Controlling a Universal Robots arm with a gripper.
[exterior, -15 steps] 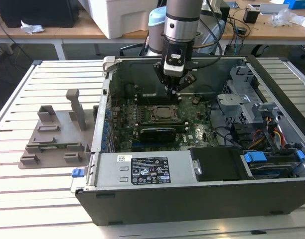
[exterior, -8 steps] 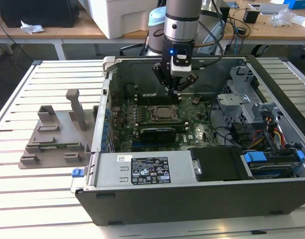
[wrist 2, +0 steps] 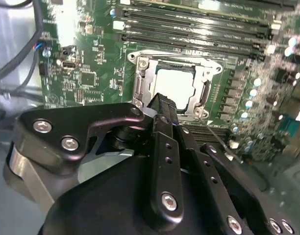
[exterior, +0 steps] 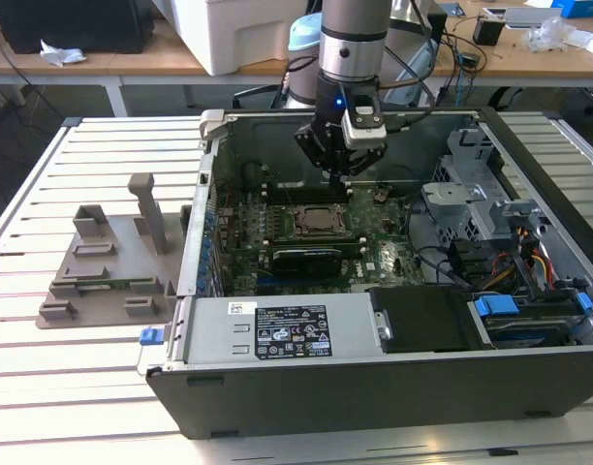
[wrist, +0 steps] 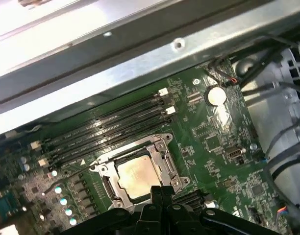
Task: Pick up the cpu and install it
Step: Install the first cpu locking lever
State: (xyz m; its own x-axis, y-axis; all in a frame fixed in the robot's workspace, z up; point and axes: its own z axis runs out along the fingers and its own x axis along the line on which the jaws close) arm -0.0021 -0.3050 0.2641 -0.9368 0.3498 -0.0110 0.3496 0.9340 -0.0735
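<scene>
One cpu [wrist: 136, 177] sits in its socket [wrist: 162, 147], just beyond the closed, empty gripper [wrist: 161, 192].

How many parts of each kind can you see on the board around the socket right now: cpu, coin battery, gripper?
cpu: 1, lying in the socket
socket frame: 1
coin battery: 1
gripper: 1, jaws together above the socket edge, holding nothing
Total: 4
</scene>
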